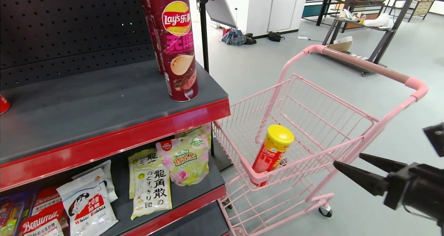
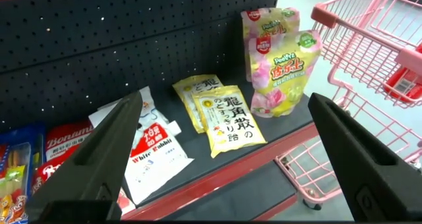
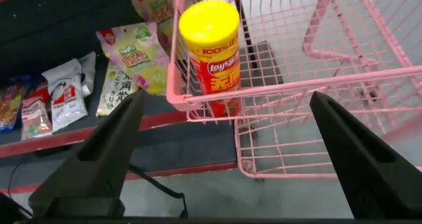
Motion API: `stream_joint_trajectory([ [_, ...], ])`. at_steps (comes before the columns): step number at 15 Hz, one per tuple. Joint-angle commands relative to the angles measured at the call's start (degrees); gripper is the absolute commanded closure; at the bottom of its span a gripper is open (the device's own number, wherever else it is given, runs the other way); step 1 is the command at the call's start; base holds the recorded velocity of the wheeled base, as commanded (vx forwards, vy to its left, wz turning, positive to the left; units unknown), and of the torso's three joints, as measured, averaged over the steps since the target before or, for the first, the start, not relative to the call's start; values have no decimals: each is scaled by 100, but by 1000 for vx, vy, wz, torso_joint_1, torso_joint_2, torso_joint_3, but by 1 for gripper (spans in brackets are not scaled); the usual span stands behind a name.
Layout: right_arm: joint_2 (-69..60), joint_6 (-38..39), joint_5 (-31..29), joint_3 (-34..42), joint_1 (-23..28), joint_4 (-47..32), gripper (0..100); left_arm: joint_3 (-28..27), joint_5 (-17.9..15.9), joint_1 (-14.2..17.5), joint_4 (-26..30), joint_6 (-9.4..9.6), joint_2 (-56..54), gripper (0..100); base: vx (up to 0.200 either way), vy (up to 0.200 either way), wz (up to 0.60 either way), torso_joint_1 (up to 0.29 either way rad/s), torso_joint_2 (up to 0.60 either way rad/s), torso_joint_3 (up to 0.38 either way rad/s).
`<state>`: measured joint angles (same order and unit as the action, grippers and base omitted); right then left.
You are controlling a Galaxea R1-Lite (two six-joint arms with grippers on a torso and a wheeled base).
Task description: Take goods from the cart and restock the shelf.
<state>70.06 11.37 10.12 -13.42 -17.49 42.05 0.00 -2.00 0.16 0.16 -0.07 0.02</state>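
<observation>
Red cylindrical chip can with yellow lid (image 1: 272, 152) stands inside pink wire cart (image 1: 364, 68). Right gripper (image 1: 348, 160) near the basket, fingers apart. Left gripper (image 2: 225, 97) spread wide, facing yellow snack bags (image 2: 231, 122) on lower shelf.

The matte black right gripper (image 1: 348, 159) has two long, tapered, pointed fingers (image 1: 360, 178).

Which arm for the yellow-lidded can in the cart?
Right. The right gripper, open, sits beside the cart, can centred in its wrist view; the left gripper faces the shelf's snack bags.
</observation>
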Motion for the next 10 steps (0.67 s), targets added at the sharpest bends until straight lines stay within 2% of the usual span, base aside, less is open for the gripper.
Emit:
stream_joint_trajectory([
  [1,2363,5,52,-55,-132,1394,0,0,-2,2,2,-1,-2,0,0,0,0,0,0,0],
  [7,3084,-21,43,-908,-509,1456,0,0,-2,2,2,-1,-2,0,0,0,0,0,0,0],
  [10,3330,-21,43,-1057,-509,1456,0,0,-2,2,2,-1,-2,0,0,0,0,0,0,0],
])
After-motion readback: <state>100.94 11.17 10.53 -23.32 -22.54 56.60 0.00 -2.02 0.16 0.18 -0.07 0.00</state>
